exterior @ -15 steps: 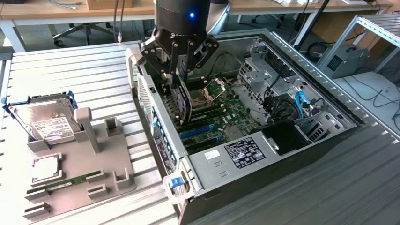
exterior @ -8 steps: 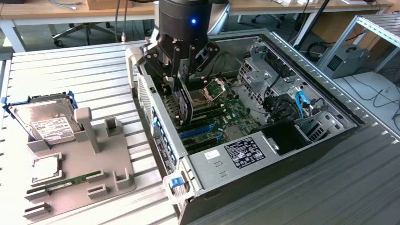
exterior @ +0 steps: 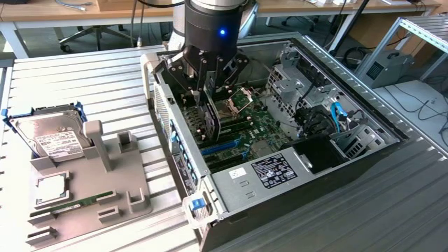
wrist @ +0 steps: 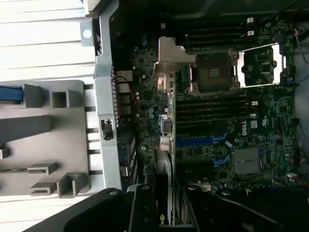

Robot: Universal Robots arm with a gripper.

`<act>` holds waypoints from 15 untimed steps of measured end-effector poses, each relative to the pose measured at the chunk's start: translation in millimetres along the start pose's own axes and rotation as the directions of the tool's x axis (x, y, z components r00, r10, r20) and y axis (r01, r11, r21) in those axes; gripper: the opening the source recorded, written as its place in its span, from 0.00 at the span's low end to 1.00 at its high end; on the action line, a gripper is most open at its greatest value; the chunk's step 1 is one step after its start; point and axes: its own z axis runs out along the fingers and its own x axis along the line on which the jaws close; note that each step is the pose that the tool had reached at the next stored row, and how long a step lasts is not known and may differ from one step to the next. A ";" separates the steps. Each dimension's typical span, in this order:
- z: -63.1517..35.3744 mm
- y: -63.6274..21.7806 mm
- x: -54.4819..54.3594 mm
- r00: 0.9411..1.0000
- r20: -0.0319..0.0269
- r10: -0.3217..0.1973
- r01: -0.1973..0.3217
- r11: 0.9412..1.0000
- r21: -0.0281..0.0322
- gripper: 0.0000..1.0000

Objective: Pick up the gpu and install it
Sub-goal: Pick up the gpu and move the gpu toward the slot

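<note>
The gpu (exterior: 210, 123), a thin black card, hangs edge-down inside the open computer case (exterior: 231, 184), over the green motherboard (exterior: 263, 128) near the case's wall on the exterior view's left. My gripper (exterior: 209, 97) is shut on its upper edge. Just below the card's lower end lie the blue slots (exterior: 220, 146). In the wrist view the gpu (wrist: 164, 176) runs edge-on out from between my two black fingers (wrist: 142, 208), with my gripper (wrist: 166, 212) closed around it and the motherboard (wrist: 227, 121) beyond.
A CPU socket (exterior: 234, 102) with its lid raised lies beside the card. Drive cages and cables (exterior: 329, 118) fill the case's other side. On the exterior view's left a grey fixture (exterior: 91, 178) holds a silver hard drive (exterior: 52, 137) and a green memory stick (exterior: 73, 203).
</note>
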 end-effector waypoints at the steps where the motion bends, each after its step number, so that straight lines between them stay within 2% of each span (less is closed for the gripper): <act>1: 1.4 0.1 -1.1 1.000 0.000 0.000 0.000 1.000 0.000 0.26; 15: 21.0 1.4 -17.3 1.000 0.000 0.000 0.000 1.000 0.001 0.26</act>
